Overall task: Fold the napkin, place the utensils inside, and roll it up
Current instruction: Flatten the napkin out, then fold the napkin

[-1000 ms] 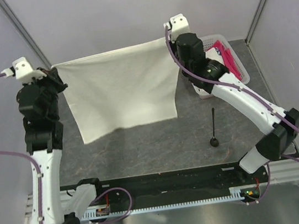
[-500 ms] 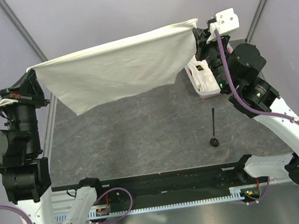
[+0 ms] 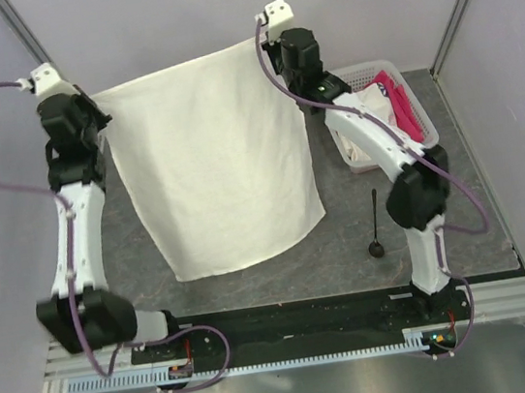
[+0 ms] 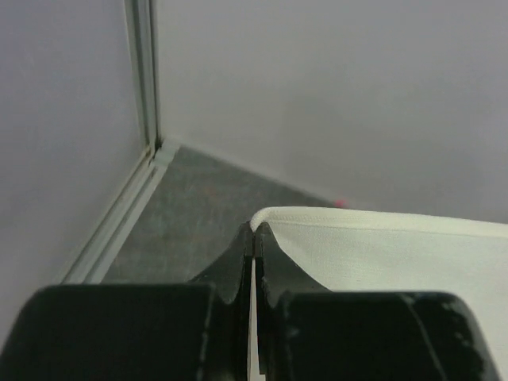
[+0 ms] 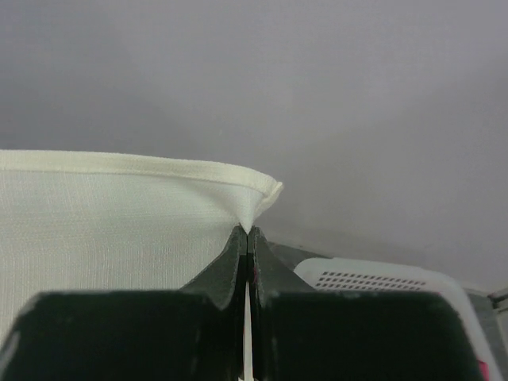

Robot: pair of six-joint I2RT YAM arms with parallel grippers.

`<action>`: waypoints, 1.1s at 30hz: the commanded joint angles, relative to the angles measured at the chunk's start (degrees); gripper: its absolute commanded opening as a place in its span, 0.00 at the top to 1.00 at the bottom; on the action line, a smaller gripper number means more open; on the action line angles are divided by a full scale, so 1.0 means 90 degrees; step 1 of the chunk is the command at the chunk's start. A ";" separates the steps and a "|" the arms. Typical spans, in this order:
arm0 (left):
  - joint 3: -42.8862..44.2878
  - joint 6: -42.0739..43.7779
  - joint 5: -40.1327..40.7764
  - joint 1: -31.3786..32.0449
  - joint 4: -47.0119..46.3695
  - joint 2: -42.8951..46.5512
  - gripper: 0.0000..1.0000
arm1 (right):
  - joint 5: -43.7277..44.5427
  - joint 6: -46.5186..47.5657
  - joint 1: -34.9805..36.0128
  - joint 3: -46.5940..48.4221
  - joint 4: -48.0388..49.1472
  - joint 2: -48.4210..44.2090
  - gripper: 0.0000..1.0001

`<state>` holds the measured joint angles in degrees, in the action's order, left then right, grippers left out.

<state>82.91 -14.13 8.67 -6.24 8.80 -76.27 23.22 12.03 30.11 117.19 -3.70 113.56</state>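
The napkin (image 3: 219, 163) hangs over the worktop (image 3: 256, 290), each top corner pinched in the left jaws and right jaws. Best to lower both evenly, top edge taut, laying it flat beside the spoon (image 3: 375, 225).

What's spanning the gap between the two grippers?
The napkin: its top edge runs from the left gripper to the right gripper, seen in the top view.
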 commanded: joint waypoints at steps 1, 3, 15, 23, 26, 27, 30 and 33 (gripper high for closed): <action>0.0102 -0.0129 -0.0306 -0.0527 -0.0324 -0.1694 0.98 | -0.0324 -0.0087 -0.0132 0.1284 0.0069 0.1897 1.00; 0.0571 -0.0052 -0.0727 -0.0644 -0.0265 -0.2333 0.89 | -0.0344 -0.0019 -0.0142 0.1810 0.0362 0.2526 0.93; 0.1315 -0.0266 -0.1158 -0.0528 0.0536 -0.2993 0.13 | -0.1750 -0.0954 -0.0152 -0.0446 0.0910 0.1672 0.02; 0.0252 -0.0218 -0.1908 -0.0108 0.1131 -0.1644 0.13 | -0.2316 -0.3043 -0.0133 -0.2891 -0.0474 -0.0916 0.05; -0.0090 -0.0120 -0.2240 -0.0098 0.1629 -0.1078 0.13 | -0.2375 -0.3465 -0.0142 -0.3936 -0.0895 -0.1775 0.07; -0.0198 -0.0090 -0.2358 -0.0088 0.1785 -0.0912 0.13 | -0.2366 -0.3669 -0.0142 -0.4461 -0.0974 -0.1971 0.08; -0.0735 0.0221 -0.2691 -0.0078 0.1913 -0.0384 0.13 | -0.2229 -0.3904 -0.0142 -0.5351 -0.1316 -0.2626 0.08; -0.1243 0.0418 -0.2399 -0.0078 0.1933 0.0007 0.13 | -0.1976 -0.4100 -0.0142 -0.5977 -0.1765 -0.3007 0.10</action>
<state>76.58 -14.44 -11.70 -6.79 23.18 -80.23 3.60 -19.29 28.99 70.65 -11.49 88.77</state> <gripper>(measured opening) 0.870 0.913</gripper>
